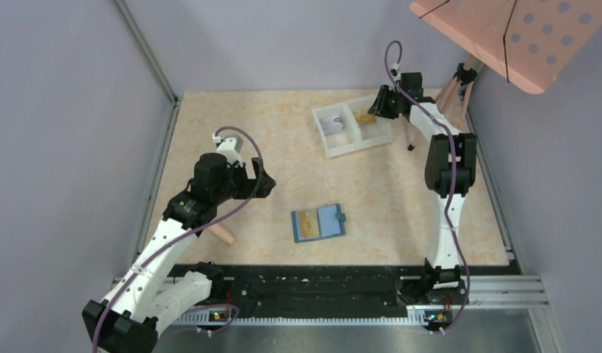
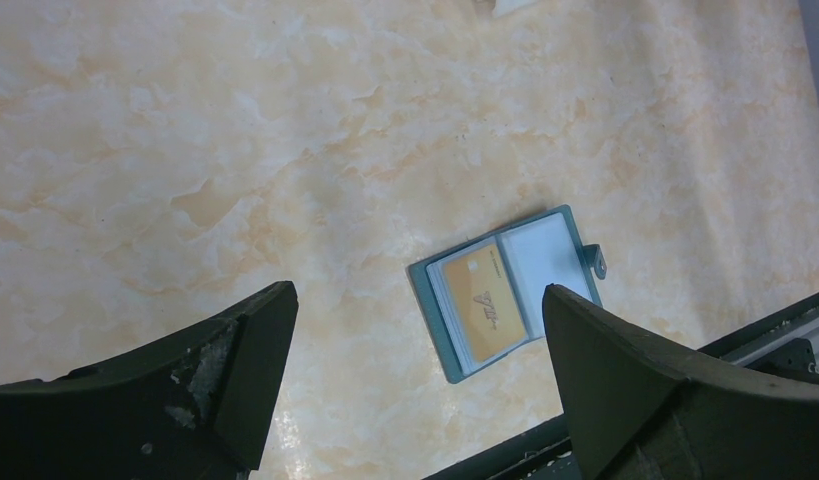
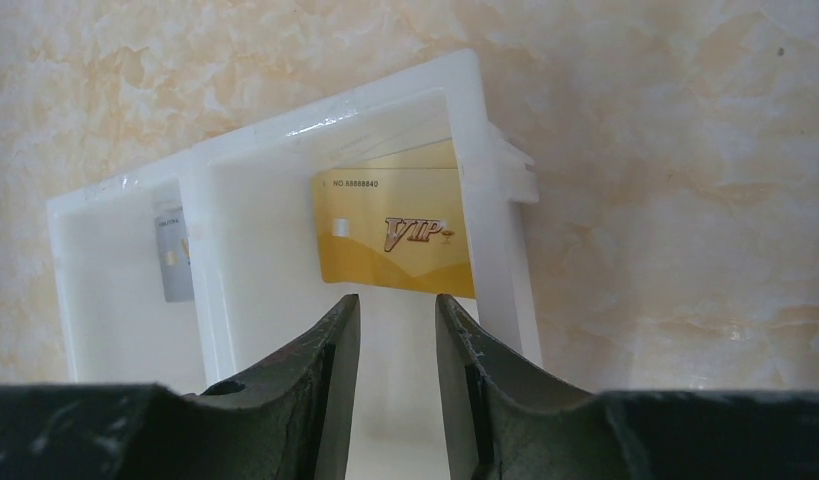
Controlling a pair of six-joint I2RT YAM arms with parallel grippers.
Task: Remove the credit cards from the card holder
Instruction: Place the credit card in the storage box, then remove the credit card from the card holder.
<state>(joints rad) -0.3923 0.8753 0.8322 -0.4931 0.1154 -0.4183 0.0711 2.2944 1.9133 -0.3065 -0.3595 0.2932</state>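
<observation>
Closest to you, the left hand (image 2: 417, 300) fills the bottom of its wrist view with two curved black fingers (image 2: 250, 370), matte and scuffed with pale flecks, spread wide with nothing between them. Framed in that gap, the card holder (image 2: 550, 255) lies open and flat on the counter (image 2: 185, 150), a smooth surface marbled in beige and cream. The holder is a small teal bifold with a snap tab sticking out from its right edge and lighter blue pockets inside. An orange-gold card (image 2: 480, 305), thin and glossy with rounded corners, sits in the left pocket, while the right pocket shows only its pale lining. From the top view the holder (image 1: 331, 220) rests near the front middle of the counter, just right of the left hand (image 1: 262, 180) and well apart from the right hand (image 1: 378, 103). That right hand (image 3: 395, 305) hangs over the white tray (image 3: 210, 300), a glossy plastic box with two compartments, thick walls and a centre divider. Its fingers (image 3: 330, 370) stand a narrow gap apart and pinch nothing. Just beyond their tips, a gold card (image 3: 395, 240) printed "VIP" with a row of numbers lies in the right compartment against the outer wall; you cannot tell whether it lies flat or leans. A greyish card (image 3: 172, 260) shows in the left compartment, close beside the divider.
</observation>
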